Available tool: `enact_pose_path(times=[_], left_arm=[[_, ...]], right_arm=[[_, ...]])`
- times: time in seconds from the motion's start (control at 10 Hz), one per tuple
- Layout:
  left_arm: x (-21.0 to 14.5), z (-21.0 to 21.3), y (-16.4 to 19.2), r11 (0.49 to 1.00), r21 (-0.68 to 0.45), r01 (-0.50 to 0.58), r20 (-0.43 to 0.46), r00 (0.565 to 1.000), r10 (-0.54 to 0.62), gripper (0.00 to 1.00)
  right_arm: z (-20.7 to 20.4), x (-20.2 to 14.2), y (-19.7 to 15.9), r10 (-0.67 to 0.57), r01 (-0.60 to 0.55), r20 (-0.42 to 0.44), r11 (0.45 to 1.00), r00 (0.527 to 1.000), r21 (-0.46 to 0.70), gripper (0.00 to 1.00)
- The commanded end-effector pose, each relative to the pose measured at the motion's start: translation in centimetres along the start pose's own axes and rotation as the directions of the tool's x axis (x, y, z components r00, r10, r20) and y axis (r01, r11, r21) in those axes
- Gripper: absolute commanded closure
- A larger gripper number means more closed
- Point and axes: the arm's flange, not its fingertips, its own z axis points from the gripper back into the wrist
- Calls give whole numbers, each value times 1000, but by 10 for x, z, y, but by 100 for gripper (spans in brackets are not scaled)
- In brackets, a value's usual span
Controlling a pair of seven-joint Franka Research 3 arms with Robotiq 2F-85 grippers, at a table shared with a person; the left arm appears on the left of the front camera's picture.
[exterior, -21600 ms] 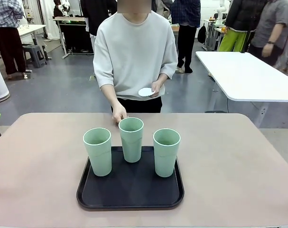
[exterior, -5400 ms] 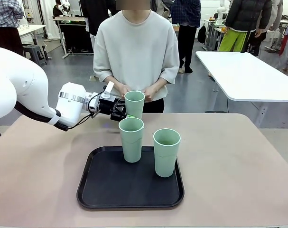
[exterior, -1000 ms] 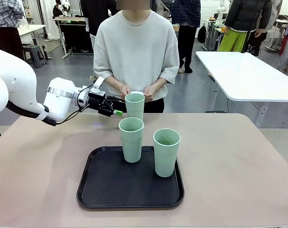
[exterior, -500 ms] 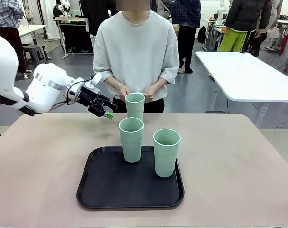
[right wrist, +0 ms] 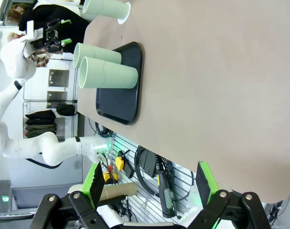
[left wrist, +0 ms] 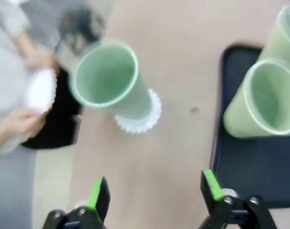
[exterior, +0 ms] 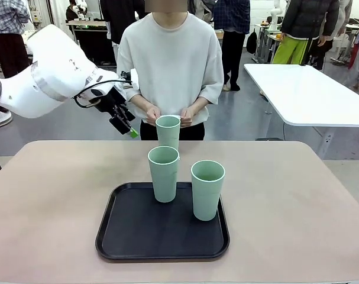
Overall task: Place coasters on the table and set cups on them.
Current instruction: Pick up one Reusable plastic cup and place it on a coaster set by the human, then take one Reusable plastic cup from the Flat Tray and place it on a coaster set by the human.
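Note:
One mint-green cup [exterior: 168, 130] stands on the beige table [exterior: 285, 201] near its far edge, just in front of the person. In the left wrist view this cup [left wrist: 111, 78] rests on a scalloped white coaster [left wrist: 140, 121]. Two more cups [exterior: 164, 173] [exterior: 207, 189] stand on the black tray [exterior: 161, 236]. My left gripper [exterior: 129, 127] hangs open and empty in the air, up and to the left of the far cup; its green pads [left wrist: 99, 198] are apart. The person's hand holds more white coasters [left wrist: 39, 90]. My right gripper [right wrist: 150, 186] is open and empty, off the table's near side.
The person stands at the far edge with both hands [exterior: 187, 115] close behind the far cup. A white table [exterior: 309, 94] stands at the back right. Bare tabletop lies left and right of the tray.
My left gripper has drawn back from the far cup, rising up and to the left. The cup stays standing on its coaster. The tray's two cups have not moved.

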Motion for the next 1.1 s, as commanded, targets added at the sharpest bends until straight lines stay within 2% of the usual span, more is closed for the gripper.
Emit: enact_pose_path(times=[0.0,0.1,0.2,0.4,0.5,0.6,1.0], left_arm=[[19,24,-22,992,31,-126,-237,963,129,0],[27,35,-30,984,48,-171,-261,949,178,0],[34,41,-33,962,87,-259,-229,935,272,0],[33,43,-31,913,74,-400,-167,898,407,0],[30,37,-23,850,100,-517,-123,842,526,0],[31,48,-36,942,91,-322,-224,916,334,0],[31,48,-36,942,91,-322,-224,916,334,0]], right_arm=[[0,1,-1,5,-5,12,1000,1000,20,0],[0,1,-1,5,-5,12,1000,1000,20,0],[0,1,-1,5,-5,12,1000,1000,20,0],[0,1,-1,5,-5,12,1000,1000,20,0],[0,1,-1,5,-5,12,1000,1000,20,0],[0,1,-1,5,-5,12,1000,1000,20,0],[0,1,-1,5,-5,12,1000,1000,20,0]])
